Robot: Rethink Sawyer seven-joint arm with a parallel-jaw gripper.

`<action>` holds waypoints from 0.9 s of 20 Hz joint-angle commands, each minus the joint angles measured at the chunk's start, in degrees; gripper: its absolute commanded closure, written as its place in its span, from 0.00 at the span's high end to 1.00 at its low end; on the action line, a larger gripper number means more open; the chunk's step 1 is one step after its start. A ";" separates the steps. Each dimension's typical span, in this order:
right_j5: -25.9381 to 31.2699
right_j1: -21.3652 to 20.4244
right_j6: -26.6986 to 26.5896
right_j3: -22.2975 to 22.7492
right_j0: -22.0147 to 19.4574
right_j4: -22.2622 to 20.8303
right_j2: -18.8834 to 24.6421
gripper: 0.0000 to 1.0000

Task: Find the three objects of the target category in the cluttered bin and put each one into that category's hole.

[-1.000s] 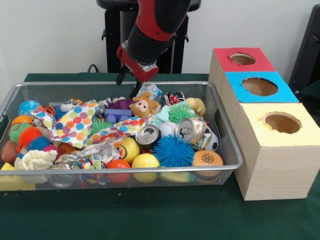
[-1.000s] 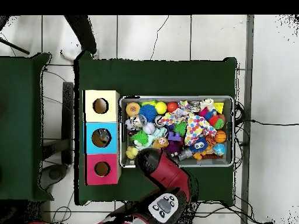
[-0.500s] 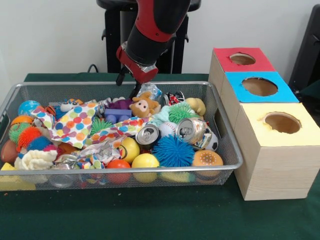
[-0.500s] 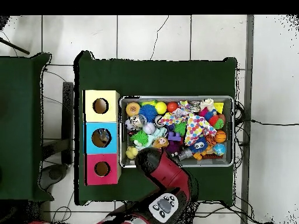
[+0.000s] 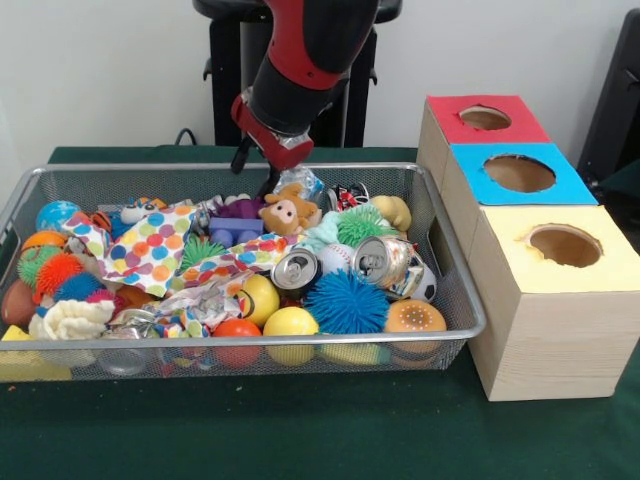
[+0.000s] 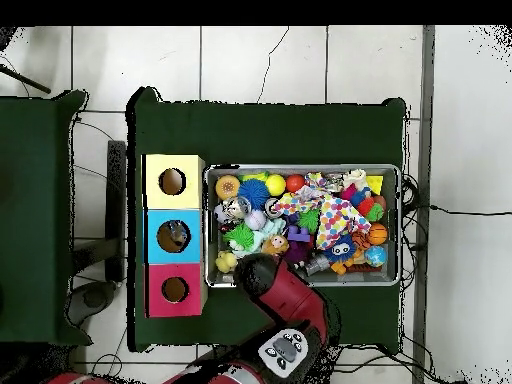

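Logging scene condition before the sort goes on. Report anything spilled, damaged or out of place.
Nothing has spilled: all the clutter sits inside the mesh bin. Two drink cans look dented, and a polka-dot cloth lies crumpled over the toys, hiding some. The blue box seems to already hold something in its hole; what it is cannot be told.

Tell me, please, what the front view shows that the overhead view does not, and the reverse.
Only the front view shows the bin's mesh side and the boxes' wooden sides. Only the overhead view shows the tiled floor around the table and something lying inside the blue box's hole. Both show the arm above the bin's robot-side rim.
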 commanded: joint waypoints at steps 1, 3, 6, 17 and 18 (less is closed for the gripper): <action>2.31 3.30 14.73 -4.87 -1.94 3.14 7.64 1.00; 2.93 3.55 16.09 -4.72 -0.97 3.82 7.07 1.00; 2.05 3.32 16.87 -3.82 -0.19 4.68 7.63 1.00; 3.00 3.20 17.14 -3.58 2.62 5.40 6.61 1.00; 2.91 3.10 17.26 -3.37 2.87 5.56 6.65 1.00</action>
